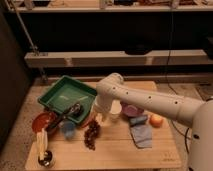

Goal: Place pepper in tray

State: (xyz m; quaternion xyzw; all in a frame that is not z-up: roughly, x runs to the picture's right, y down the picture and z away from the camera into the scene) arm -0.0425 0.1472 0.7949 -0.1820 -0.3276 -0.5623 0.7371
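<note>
From my station, the white arm (pixel 150 100) reaches in from the right edge to the middle of the frame and bends down over the wooden table (pixel 115 152). The gripper (pixel 100 118) hangs low at the arm's end, just beside the lower right corner of the green tray (pixel 61 92). I cannot tell whether it is wide, narrow or holding anything, because the wrist covers it.

The pepper (pixel 89 120) shows as an orange-red sliver right next to the gripper. It sits outside the tray's rim and just above the dark grapes (pixel 91 135). I cannot tell if the two are touching.

A red bowl (pixel 44 121) and a blue cup (pixel 67 129) stand left of the grapes. An orange (pixel 156 120) and a blue cloth (pixel 141 136) lie to the right.
</note>
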